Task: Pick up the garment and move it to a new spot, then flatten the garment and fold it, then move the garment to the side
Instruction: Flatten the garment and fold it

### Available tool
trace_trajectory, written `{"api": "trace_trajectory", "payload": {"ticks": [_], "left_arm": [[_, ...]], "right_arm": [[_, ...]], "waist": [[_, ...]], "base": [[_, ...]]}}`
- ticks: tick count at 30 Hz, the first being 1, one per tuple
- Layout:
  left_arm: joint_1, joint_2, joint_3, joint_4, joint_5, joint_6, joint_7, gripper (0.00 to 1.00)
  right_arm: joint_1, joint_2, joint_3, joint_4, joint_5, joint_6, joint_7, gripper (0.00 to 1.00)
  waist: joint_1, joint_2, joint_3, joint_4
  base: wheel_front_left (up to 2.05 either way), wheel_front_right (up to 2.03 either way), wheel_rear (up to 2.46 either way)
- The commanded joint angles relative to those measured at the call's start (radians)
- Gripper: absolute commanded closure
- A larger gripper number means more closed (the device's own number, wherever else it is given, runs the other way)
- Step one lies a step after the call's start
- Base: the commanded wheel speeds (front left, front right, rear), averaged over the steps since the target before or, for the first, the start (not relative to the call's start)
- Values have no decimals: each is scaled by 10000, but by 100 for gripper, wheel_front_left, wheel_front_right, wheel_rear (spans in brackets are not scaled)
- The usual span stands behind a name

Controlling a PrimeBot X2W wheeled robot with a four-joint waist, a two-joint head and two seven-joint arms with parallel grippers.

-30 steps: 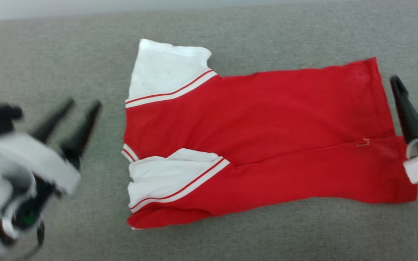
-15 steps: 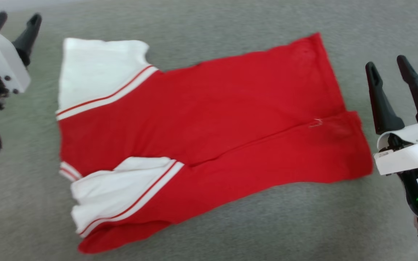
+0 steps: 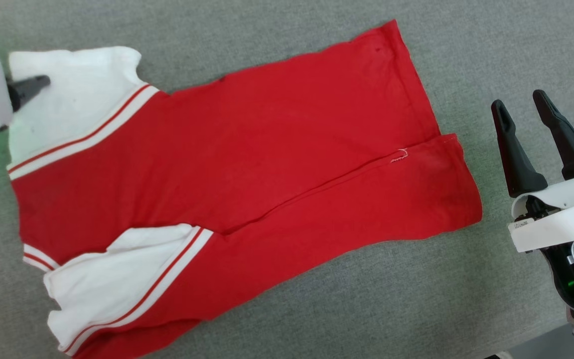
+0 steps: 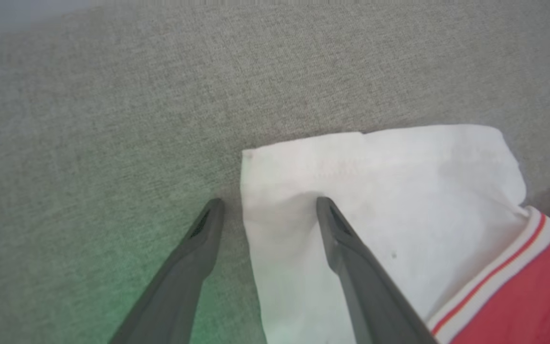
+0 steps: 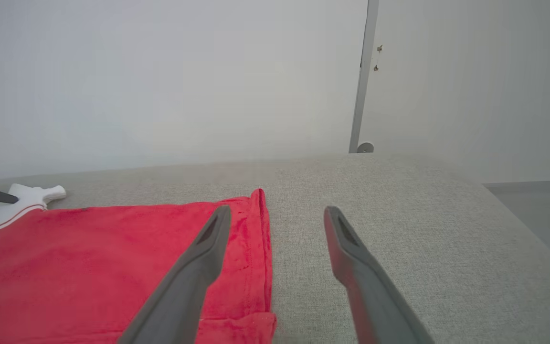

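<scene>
Nearest in the head view, at the lower right, the right gripper is seen with its fingers spread wide and nothing held between them. It's sat just beside the red hem end of the garment, with a strip of the grey fabric surface left between the two. In the right wrist view, one finger is lined up over that hem and the other over bare grey.

The garment is laid out pretty flat on that surface, angled diagonally. The red hem is towards the robot's right and the white panels towards its left. A long fold line is seen running across the red. The nearer white panel, edged with thin red-and-white stripes, is found at the lower left.

Further out, the far white panel is where the left gripper is placed. Its fingers are held apart, one over grey fabric, the other over white cloth, with the panel's edge caught between them but nothing clamped. Actual contact can't be told.

Beyond it all, a pale wall is seen.
</scene>
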Motion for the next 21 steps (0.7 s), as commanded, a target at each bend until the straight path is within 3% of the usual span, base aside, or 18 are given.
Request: {"api": "trace_trajectory", "payload": {"ticks": [1,3,4,5,6,7,13,21], "left_arm": [[122,-134,-161,121,93,26,107,0],[153,-255,-219,202,-23,-118,302,0],[176,-316,-198,224,-126,-195,358,9],[193,-392,-165,245,-217,-214,389,56],[199,-466,-145,251,-327,-307,482,91],[198,-510,-139,234,-390,-362,535,100],[4,-641,-109,244,-432,-475,576,100],[-304,-1488,-214,183,-323,-800,287,100]], "right_arm": [[-109,-60,42,-43,46,-7,4,0],[-205,-112,101,-84,76,-7,42,0],[-237,-149,141,-98,110,-7,73,0],[-297,-194,218,-122,174,-7,156,0],[-411,-271,363,-165,260,-7,251,0],[-573,-347,494,-190,374,-7,375,0],[-2323,-975,1451,484,845,-7,1906,0],[-5377,-1547,2877,3298,2071,-7,5177,0]], "waist": [[0,0,113,-59],[0,0,153,-62],[0,0,167,-55],[0,0,180,-43],[0,0,191,-28],[0,0,205,-16],[0,0,348,210],[0,0,490,1033]], "base": [[0,0,0],[0,0,0],[0,0,0],[0,0,0],[0,0,0],[0,0,0],[0,0,0],[0,0,0]]}}
